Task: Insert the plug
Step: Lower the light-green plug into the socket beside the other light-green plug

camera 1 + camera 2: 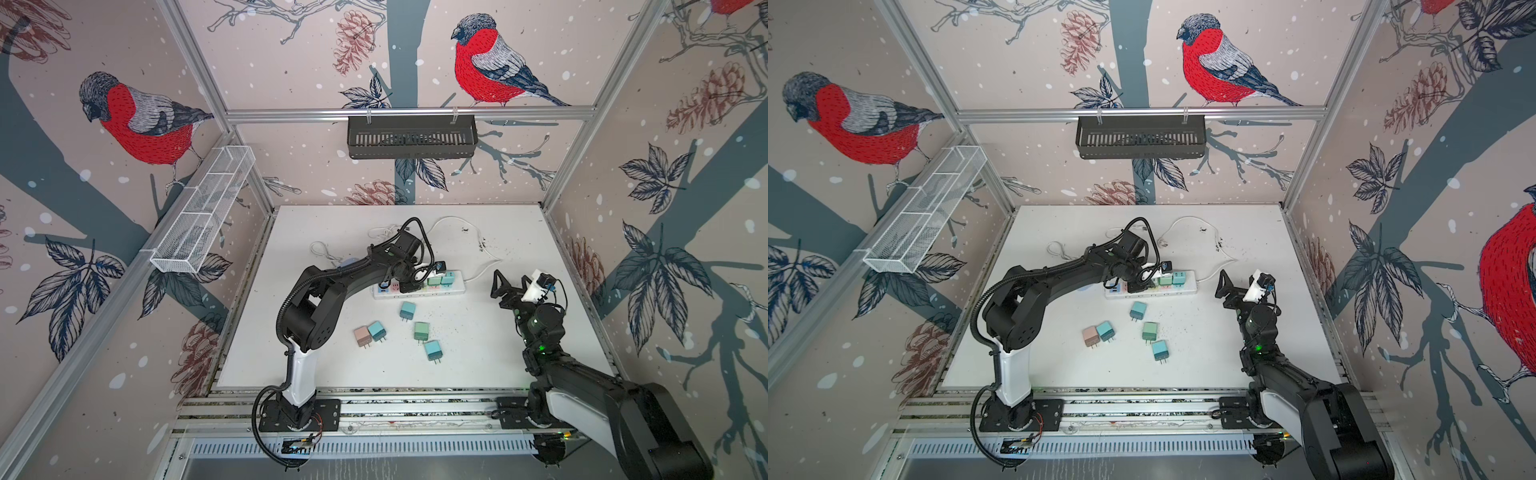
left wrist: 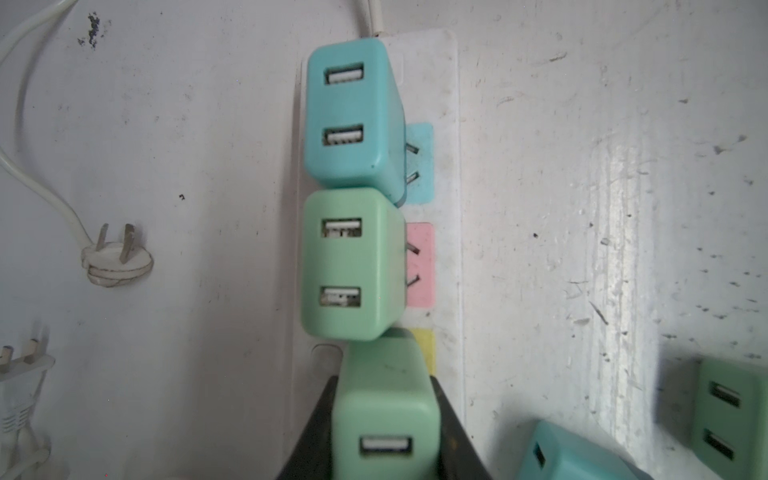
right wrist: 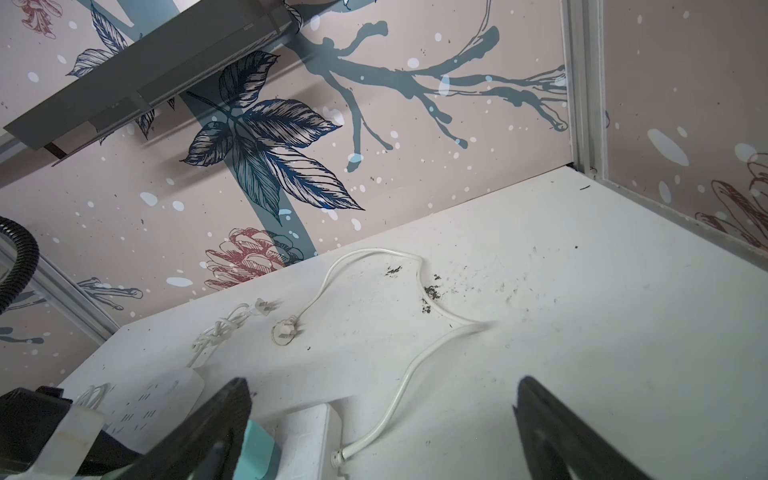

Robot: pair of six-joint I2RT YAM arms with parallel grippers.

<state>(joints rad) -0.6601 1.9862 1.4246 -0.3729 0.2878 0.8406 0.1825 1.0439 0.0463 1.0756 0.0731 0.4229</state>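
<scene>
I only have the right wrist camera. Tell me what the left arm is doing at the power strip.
Observer: The left gripper is shut on a green charger, held at the yellow socket of the power strip.
Operator: Report what is plugged in there.
Observer: A teal charger and a second green charger stand in the strip, side by side, next to the held one.
Operator: Count the loose chargers.
Observer: Five lie on the table, nearer the arm bases than the strip: a pink charger, a third green charger and three teal ones.
</scene>
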